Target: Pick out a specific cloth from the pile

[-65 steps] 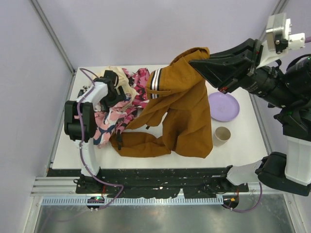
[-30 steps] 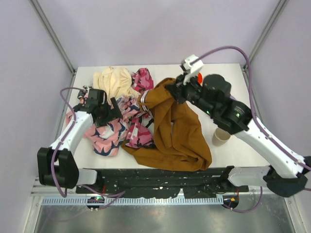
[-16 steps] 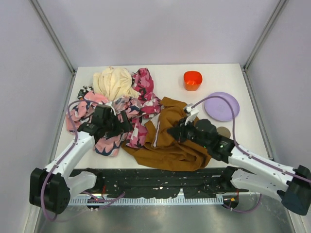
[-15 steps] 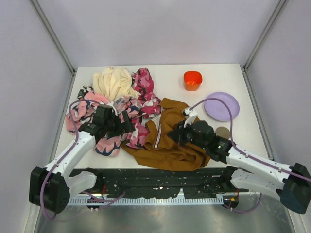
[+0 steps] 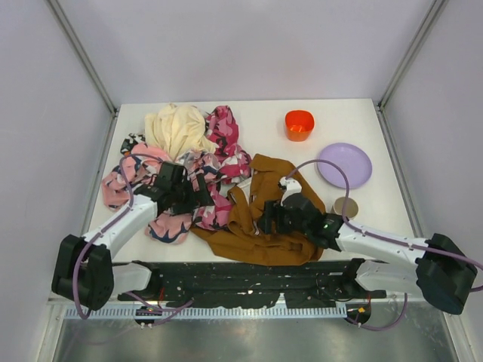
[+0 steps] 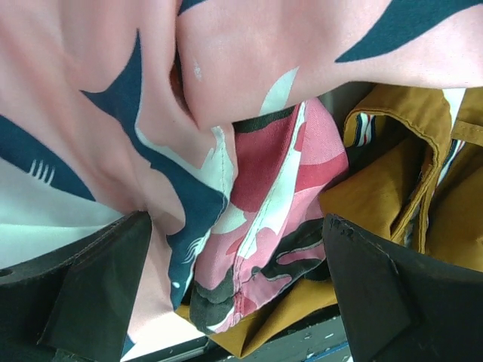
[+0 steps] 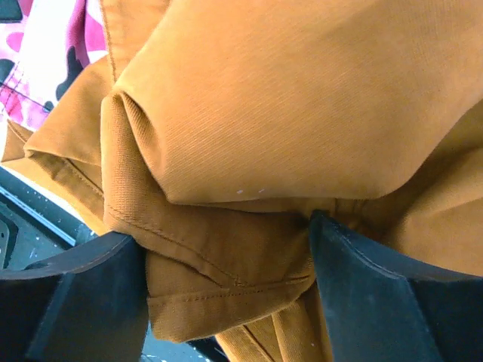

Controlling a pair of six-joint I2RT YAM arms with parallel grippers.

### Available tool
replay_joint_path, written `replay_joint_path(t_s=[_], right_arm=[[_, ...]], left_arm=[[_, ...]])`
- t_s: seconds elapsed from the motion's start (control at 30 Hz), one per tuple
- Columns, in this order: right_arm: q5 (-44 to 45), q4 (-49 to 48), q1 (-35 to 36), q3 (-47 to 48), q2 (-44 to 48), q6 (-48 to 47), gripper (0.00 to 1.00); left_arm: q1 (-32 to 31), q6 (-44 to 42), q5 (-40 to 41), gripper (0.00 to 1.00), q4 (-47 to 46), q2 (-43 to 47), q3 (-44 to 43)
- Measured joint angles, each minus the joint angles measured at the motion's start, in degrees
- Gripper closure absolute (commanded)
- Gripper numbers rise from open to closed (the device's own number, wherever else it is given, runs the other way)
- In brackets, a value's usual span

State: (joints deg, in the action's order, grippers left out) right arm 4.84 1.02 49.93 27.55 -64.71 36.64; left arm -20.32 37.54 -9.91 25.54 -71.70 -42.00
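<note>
Showing pile (image 5: 189, 147) on table's (image 5: 256, 113) left half: pink cloth (image 5: 119, 185) with navy shapes nearest the edge, cream cloth (image 5: 175, 127) at back, magenta camouflage piece (image 5: 223, 128) beside it. Left gripper (image 5: 198, 196) low on pile's near side, jaws wide apart, pink and camouflage fabric lying between the fingers (image 6: 98, 294). Just right of pile, touching it: brown cloth (image 5: 268, 170), crumpled flat on table, striped trim (image 6: 366, 130) showing at its left fold. Right gripper (image 5: 266, 219) down on brown cloth's middle, jaws apart too, a bunched brown fold sitting between, not clamped. Further right: orange cup (image 5: 299, 124) at back, purple plate (image 5: 345, 164), paper cup (image 5: 345, 205) partly hidden behind right arm (image 5: 377, 240).
</note>
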Motion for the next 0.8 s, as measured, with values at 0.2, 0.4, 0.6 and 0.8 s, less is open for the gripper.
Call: replay_joint_path(t_s=[0.2,0.4,0.6,0.8], right_arm=[[5.77,12.31,1.4,6.32,8.33,-5.6,0.05],[12.33,21.53,1.4,9.35,24.15,-8.22,0.05],[21.11,28.15,1.4,11.06,37.07,-8.13,0.05],[25.2,29.22,1.4,11.52,42.12,-8.94,0.05]], left_arm=[[0.0,-0.02,4.66,0.0,3.69,6.73,-0.2],[0.0,-0.02,12.09,0.0,9.86,17.59,-0.74],[0.0,0.81,17.81,0.0,14.19,28.59,-0.87],[-0.04,1.16,19.58,0.0,16.09,33.46,-0.87]])
